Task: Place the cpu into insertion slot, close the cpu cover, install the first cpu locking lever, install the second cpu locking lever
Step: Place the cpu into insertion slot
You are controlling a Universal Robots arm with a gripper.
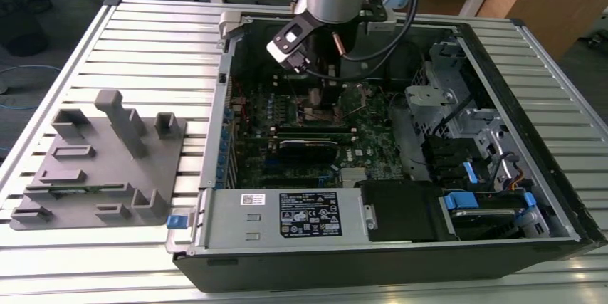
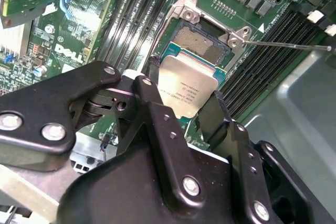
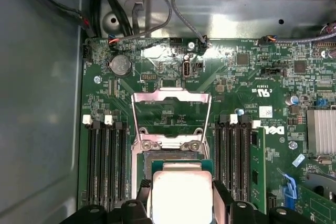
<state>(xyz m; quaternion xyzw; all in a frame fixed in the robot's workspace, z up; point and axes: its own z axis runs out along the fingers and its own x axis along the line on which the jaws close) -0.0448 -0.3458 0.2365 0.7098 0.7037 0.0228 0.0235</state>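
My gripper is shut on the cpu, a flat silver-grey square clamped between two black fingers. The cpu hangs just over the near part of the insertion slot, whose dark pin field with a silvery rim lies uncovered on the green board. Whether the chip touches the socket I cannot tell. In the first wrist view the cpu sits below the cpu cover, a silvery frame swung up and open past the slot. A thin locking lever sticks out sideways. In the exterior view the gripper reaches down inside the case.
Black memory slots flank the socket on both sides. The metal case wall and cable bundles stand close by. A drive cage and a power supply fill the case; a grey fixture lies on the slatted table.
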